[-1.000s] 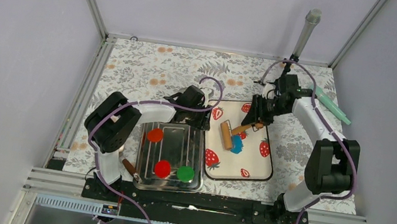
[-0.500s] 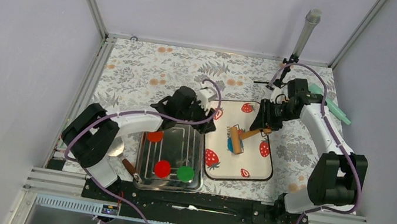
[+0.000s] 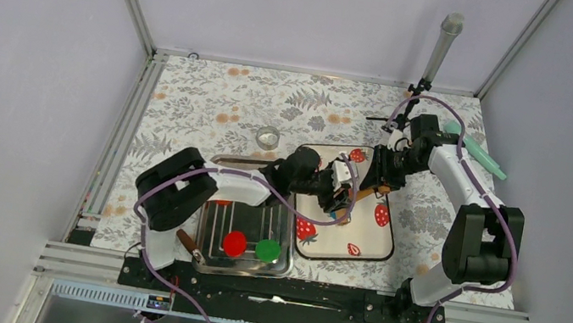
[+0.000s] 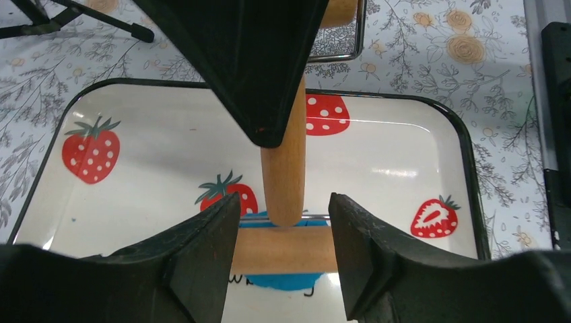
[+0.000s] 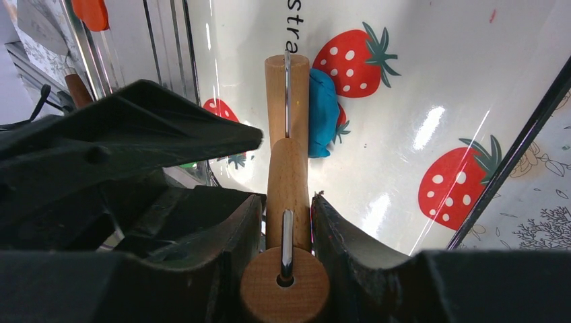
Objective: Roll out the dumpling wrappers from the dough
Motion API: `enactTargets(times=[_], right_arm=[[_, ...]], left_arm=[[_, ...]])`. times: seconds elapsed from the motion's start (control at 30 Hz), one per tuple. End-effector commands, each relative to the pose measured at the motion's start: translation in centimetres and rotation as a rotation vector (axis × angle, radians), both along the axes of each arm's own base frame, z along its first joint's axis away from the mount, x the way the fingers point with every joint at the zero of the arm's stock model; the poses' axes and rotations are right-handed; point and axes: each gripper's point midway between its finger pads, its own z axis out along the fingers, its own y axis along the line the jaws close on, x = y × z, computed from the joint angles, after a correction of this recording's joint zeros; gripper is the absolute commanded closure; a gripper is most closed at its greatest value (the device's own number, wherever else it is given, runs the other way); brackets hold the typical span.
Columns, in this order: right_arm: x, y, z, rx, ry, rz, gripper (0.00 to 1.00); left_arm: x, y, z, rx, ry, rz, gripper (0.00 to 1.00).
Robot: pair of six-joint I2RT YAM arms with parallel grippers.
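Left arm: over the last second it is leaving the metal tray (image 3: 253,217) and reaching across onto the strawberry tray (image 3: 366,233), uncovering a small metal ring (image 3: 268,136) on the surface (image 3: 215,99) behind it.
Left hand (image 4: 283,212): is hanging partly open, fingers standing either side of the roller (image 4: 286,168) where the handle meets the drum. It is gripping nothing, and I cannot tell whether it is touching the wood.
Right hand (image 5: 288,197): is clamping the roller's handle between both fingers and sloping it down towards the drum.
Dough (image 5: 323,108): is lying near the middle of the strawberry tray, partly under the drum and bulging out along one side of it.
Step in hand: both hands seem to be gathering on the roller for a pass over the dough.
Doing it well: the drum should be pressing flat, not riding on one end. The pass should be crossing the thick side of the lump, with short strokes spreading it evenly. The left hand should be steadying the roller without crowding the right hand's fingers.
Edges: a raised dark rim is running round the strawberry tray, so strokes should be stopping short of it. The metal tray is sitting just beside it on the left, holding a red disc (image 3: 234,243) and a green disc (image 3: 268,250).
Open room: bare tray is lying on both sides of the dough, more of it towards the near end. The two hands are working very close together, leaving little slack between them.
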Motion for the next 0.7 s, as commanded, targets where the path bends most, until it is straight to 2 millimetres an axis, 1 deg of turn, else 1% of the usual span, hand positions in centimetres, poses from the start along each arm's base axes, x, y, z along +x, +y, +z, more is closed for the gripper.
enactTargets(times=[0.0, 0.1, 0.13, 0.3, 0.33, 0.4, 0.57, 0.67], right_arm=[[0.3, -0.2, 0.0, -0.018, -0.005, -0.013, 1.0], [0.3, -0.5, -0.2, -0.03, -0.005, -0.014, 1.0], [0.2, -0.6, -0.3, -0.034, -0.004, -0.015, 1.0], [0.0, -1.2, -0.9, -0.071, -0.002, -0.019, 1.0], [-0.1, -1.3, -1.0, -0.079, -0.005, -0.017, 1.0], [-0.1, -1.7, -1.2, -0.102, -0.012, -0.016, 1.0], [0.1, -2.8, -1.4, -0.169, -0.041, -0.016, 1.0], [0.3, -3.7, -1.5, -0.221, -0.056, -0.019, 1.0]], left_arm=[[0.9, -2.6, 2.4, -0.073, -0.11, -0.028, 0.44], [1.3, -2.7, 1.5, -0.06, -0.104, 0.001, 0.48], [1.2, -2.8, 1.2, -0.059, -0.103, -0.001, 0.51], [0.4, -3.2, -0.5, -0.04, -0.094, -0.031, 0.85], [0.2, -3.3, -0.9, -0.036, -0.089, -0.034, 0.91], [-0.1, -3.6, -1.6, -0.035, -0.085, -0.04, 1.0], [-1.2, -4.8, -3.2, -0.045, -0.087, -0.054, 1.0], [-1.4, -5.8, -4.1, -0.045, -0.077, -0.057, 1.0]])
